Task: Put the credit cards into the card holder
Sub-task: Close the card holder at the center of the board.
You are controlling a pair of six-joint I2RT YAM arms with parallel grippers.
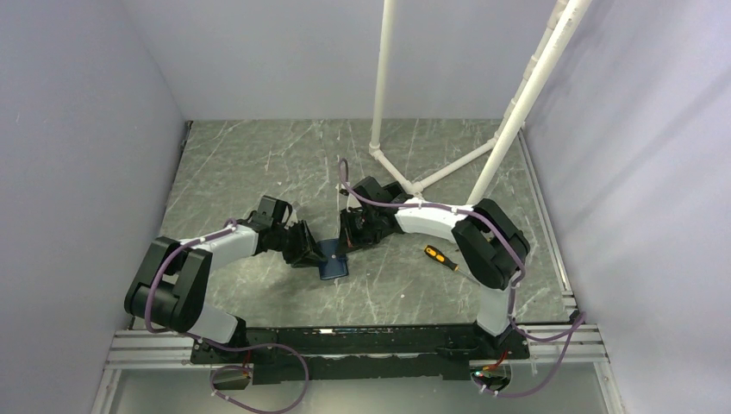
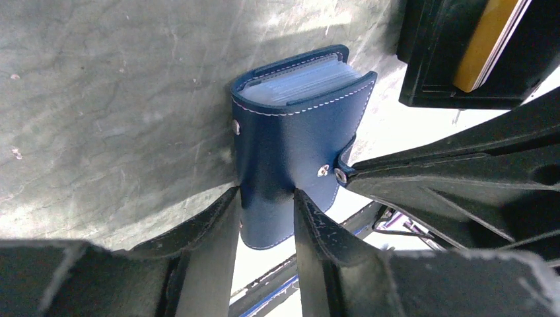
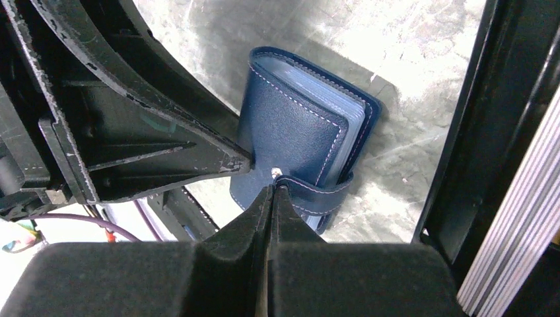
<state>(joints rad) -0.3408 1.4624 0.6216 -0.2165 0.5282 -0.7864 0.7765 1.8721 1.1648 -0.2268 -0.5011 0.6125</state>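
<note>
The dark-blue card holder (image 1: 332, 269) lies on the table between both arms, its pale clear pockets showing at the top (image 2: 290, 132). My left gripper (image 2: 265, 195) is closing on its lower part, one finger on each side. My right gripper (image 3: 274, 189) is shut on the holder's snap strap (image 3: 323, 191); its tip also shows in the left wrist view (image 2: 343, 175). An orange-gold credit card (image 2: 487, 39) stands on edge in a black box, with pale card edges (image 2: 506, 41) beside it.
The black open box (image 2: 436, 79) sits just behind the holder, under my right arm. An orange-handled screwdriver (image 1: 440, 257) lies to the right. A white pipe frame (image 1: 431, 181) stands at the back. Walls close both sides.
</note>
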